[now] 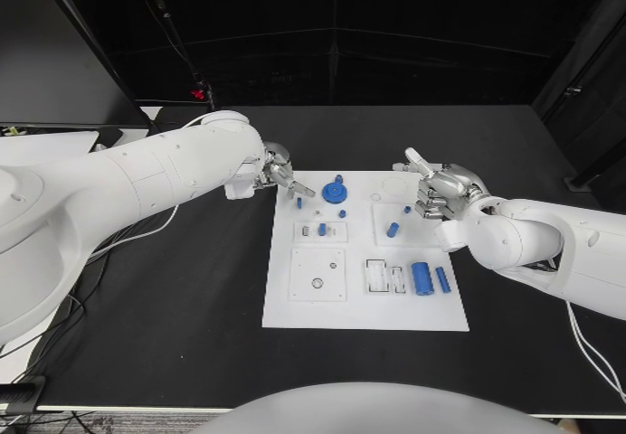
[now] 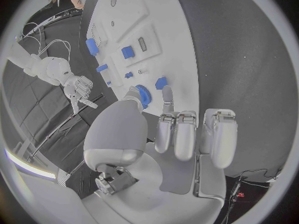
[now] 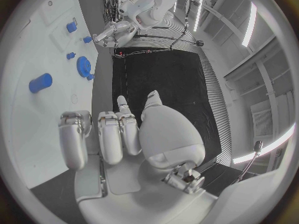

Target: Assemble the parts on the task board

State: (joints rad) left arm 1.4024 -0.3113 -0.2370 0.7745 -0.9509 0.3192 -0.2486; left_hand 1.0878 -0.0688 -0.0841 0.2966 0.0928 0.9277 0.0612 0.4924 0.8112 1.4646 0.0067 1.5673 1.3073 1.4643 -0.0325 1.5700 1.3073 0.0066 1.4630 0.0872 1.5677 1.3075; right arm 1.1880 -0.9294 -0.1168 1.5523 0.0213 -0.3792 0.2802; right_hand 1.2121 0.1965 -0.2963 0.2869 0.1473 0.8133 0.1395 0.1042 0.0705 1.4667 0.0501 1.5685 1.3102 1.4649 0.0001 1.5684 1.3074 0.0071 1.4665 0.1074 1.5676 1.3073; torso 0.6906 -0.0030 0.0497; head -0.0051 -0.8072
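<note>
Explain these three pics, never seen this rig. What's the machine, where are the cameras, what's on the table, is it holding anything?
It is a two-armed robot at a black table, each white arm ending in a silver fingered hand. The square picture looks down from its head; the two round ones come from fisheye cameras behind each wrist. A white task board lies mid-table with small blue parts: a gear-like disc at its far edge, a cylinder nearer the robot, several small pegs. The left hand hovers at the board's far left corner, the right hand over its far right edge. Both hold nothing, fingers apart.
</note>
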